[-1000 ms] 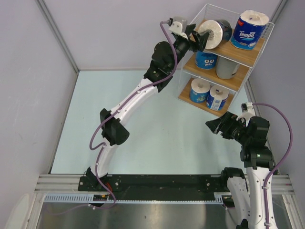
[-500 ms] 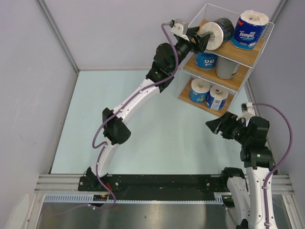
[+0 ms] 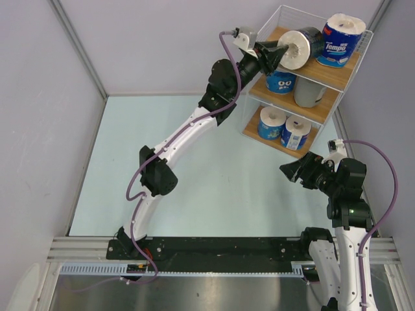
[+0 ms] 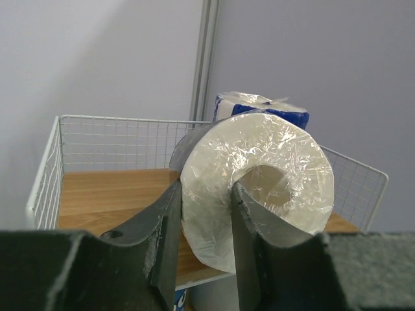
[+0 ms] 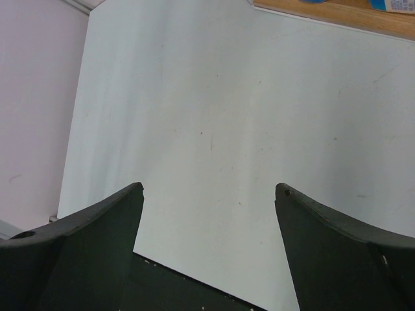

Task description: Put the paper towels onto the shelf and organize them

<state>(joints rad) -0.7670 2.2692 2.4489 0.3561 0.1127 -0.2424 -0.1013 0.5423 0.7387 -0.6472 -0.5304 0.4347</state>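
Now, left hand (image 4: 202, 202) pinching black roll (image 4: 279, 170) on shelf (image 3: 337, 75) top, blue roll (image 3: 340, 40) beside, right hand (image 5: 209, 191) spread.

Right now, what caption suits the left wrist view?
Left jaws pinch the black-wrapped roll by its wall, at the shelf's top tier.

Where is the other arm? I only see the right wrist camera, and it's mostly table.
Observer: The left gripper is up at the shelf, top tier, shut on a black-wrapped roll lying sideways.
Operator: Grabbing it how?
Observer: One finger is inside the hollow core, the other outside.
Operator: How many are up there?
Observer: Six paper towels counting that one, two per tier.
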